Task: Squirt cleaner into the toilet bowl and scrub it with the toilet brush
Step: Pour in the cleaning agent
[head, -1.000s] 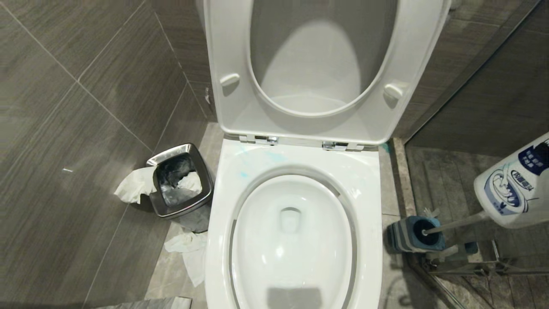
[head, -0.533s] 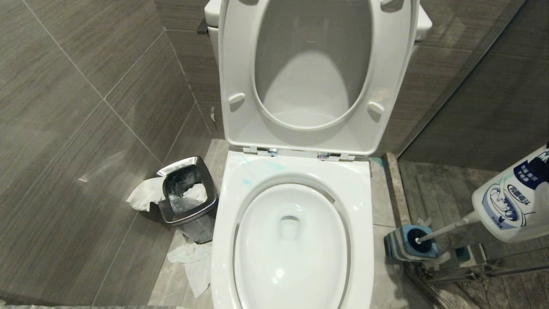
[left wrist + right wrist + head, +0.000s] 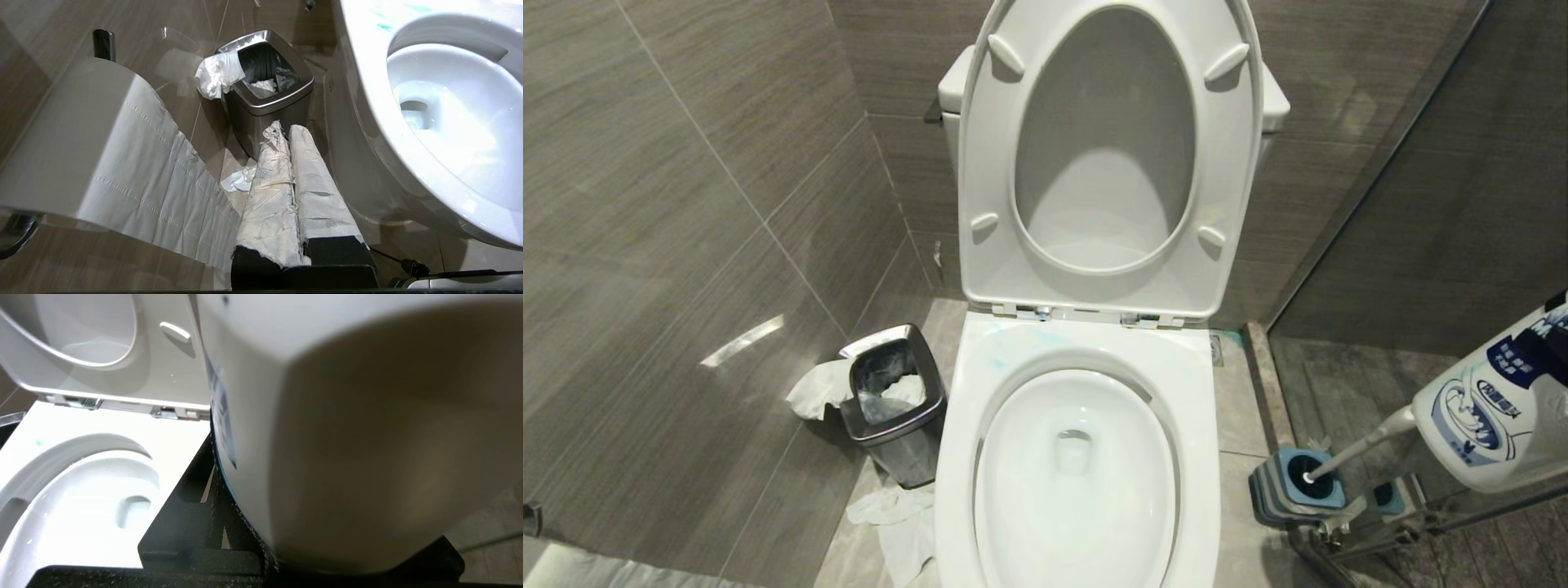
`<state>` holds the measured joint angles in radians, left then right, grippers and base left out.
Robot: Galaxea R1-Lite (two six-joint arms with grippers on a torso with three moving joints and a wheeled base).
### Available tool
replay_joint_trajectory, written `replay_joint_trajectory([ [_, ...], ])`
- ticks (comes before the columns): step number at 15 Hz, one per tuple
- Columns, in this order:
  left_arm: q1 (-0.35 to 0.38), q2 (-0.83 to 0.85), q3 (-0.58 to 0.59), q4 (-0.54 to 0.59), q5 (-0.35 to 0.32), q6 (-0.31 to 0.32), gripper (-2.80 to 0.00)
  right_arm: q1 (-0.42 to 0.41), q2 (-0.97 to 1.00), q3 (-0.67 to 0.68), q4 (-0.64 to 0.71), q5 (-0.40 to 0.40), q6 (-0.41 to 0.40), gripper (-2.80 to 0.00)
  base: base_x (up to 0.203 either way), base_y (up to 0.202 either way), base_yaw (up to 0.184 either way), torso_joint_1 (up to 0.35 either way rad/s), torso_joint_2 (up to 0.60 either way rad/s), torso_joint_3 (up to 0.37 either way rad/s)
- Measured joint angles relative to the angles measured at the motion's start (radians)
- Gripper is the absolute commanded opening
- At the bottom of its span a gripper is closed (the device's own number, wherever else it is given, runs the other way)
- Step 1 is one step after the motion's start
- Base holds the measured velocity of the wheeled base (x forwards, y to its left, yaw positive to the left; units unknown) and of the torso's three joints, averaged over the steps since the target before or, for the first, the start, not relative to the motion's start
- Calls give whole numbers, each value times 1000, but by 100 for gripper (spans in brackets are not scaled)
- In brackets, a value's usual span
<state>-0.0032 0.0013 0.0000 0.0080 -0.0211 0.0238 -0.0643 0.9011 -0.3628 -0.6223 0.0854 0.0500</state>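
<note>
A: Room, surfaces?
B: Grey tiled walls, grey floor (image 3: 1258, 531). Toilet bowl (image 3: 1086, 359) central, seat and lid raised; turquoise cleaner (image 3: 995, 362) smeared on rim at 11 o'clock.

A: Edges, open room?
B: Waste bin (image 3: 894, 408) close at 9 o'clock, paper around it. Toilet brush (image 3: 1356, 449) in holder (image 3: 1290, 486) at 3 o'clock; bare floor strip between.

A: Tools?
B: Right tool (image 3: 286, 547) clamps a white bottle (image 3: 1494, 416) at 3 o'clock. Left tool (image 3: 286, 130) closed, empty, beside a paper roll (image 3: 81, 143).

Dark tiled walls (image 3: 686, 204), grey stone floor (image 3: 1241, 408).
</note>
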Motion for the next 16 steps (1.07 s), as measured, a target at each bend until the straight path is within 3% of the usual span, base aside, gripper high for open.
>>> replay_joint_trajectory([
  [5,0,0,0,0,3,0,-280,0,6,-3,21,5,-1,-280,0,0,0,4,0,184],
  [12,0,0,0,0,3,-1,-280,0,5,30,33,-1,-14,-280,0,0,0,1,-1,15],
  [16,0,0,0,0,3,-2,-280,6,52,-18,71,-6,-139,-280,0,0,0,0,0,0],
])
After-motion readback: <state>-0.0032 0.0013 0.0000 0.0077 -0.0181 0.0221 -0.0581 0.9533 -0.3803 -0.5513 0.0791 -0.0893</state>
